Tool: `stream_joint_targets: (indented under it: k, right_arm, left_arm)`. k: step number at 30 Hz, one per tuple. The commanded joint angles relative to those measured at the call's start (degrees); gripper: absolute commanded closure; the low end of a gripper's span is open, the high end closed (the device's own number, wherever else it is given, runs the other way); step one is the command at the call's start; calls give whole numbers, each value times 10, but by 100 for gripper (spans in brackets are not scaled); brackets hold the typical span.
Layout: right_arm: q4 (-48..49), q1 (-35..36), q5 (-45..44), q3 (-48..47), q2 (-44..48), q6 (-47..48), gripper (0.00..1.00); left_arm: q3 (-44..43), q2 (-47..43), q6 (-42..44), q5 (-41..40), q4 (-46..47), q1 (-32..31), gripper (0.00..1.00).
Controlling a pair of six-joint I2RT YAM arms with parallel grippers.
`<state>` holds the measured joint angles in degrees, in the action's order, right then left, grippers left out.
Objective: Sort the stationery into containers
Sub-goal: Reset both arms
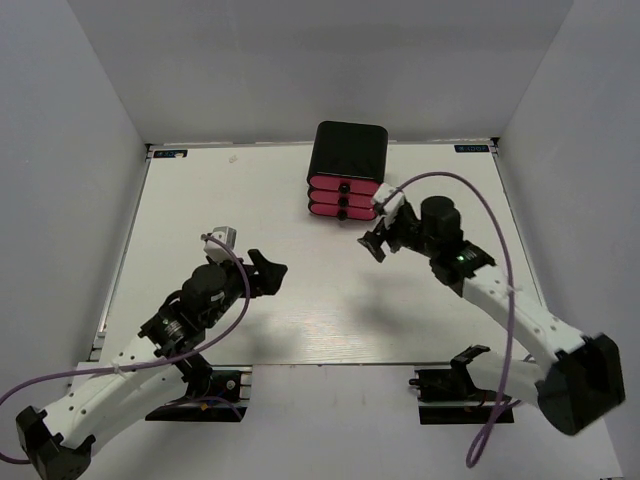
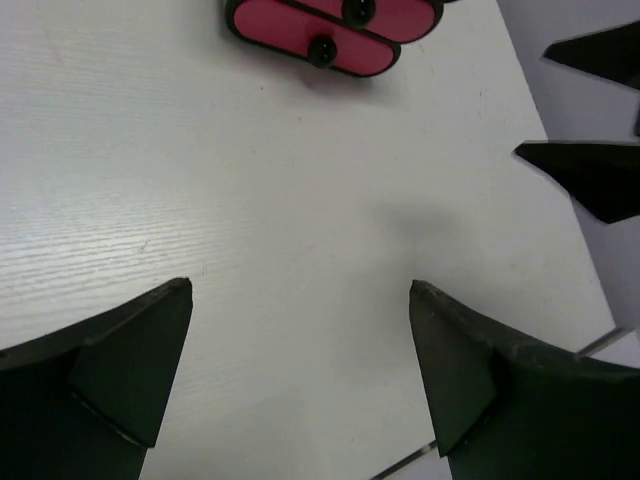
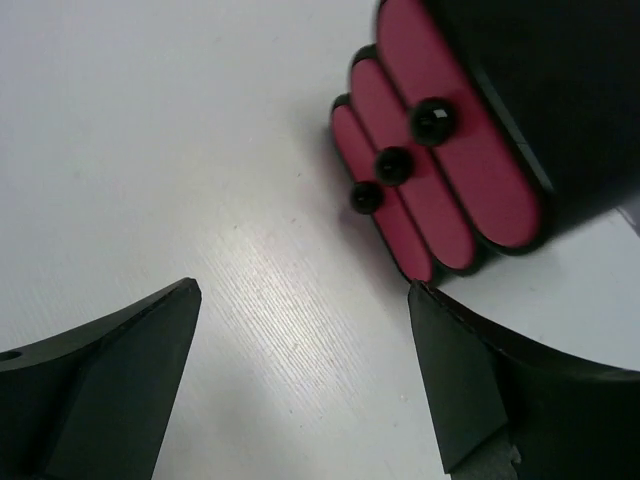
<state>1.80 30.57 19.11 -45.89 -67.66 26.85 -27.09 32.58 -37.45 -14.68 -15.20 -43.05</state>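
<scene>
The black cabinet [image 1: 349,152] with three stacked pink drawers [image 1: 342,196] stands at the back middle of the table; all three drawers are shut. It also shows in the right wrist view [image 3: 445,190] and partly in the left wrist view [image 2: 320,30]. No pens or markers are in view. My right gripper [image 1: 373,243] is open and empty, just in front and to the right of the drawers. My left gripper [image 1: 268,272] is open and empty, over bare table left of centre. The right gripper's fingers [image 2: 585,175] show in the left wrist view.
White walls close in the table [image 1: 300,320] at the left, back and right. Two black arm-base mounts [image 1: 455,380] sit at the near edge. Purple cables [image 1: 500,250] loop along both arms.
</scene>
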Motion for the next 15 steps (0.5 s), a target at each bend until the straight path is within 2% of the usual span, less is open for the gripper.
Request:
stream_joint_targets:
  k: [1,3,7,11,15]
  right_arm:
    - [14,-6,-86,9,100,-155,10]
    - [-15,-2,-124,-10,145,-169,10]
    - [-92,-2,-112,-35,189,-154,10]
    - [-173,0,-101,-33,206,-142,10]
    - [-211,-2,-126,-20,192,-136,10]
  left_arm:
    - [-49,-6,47,7,-21,-3,0]
    - [-60,-6,54,2,-26,-3,0]
    - [-60,-22,54,-4,-33,-3,0]
    - [-49,-37,48,-4,-33,-3,0]
    - [-49,-42,42,2,-38,-3,0]
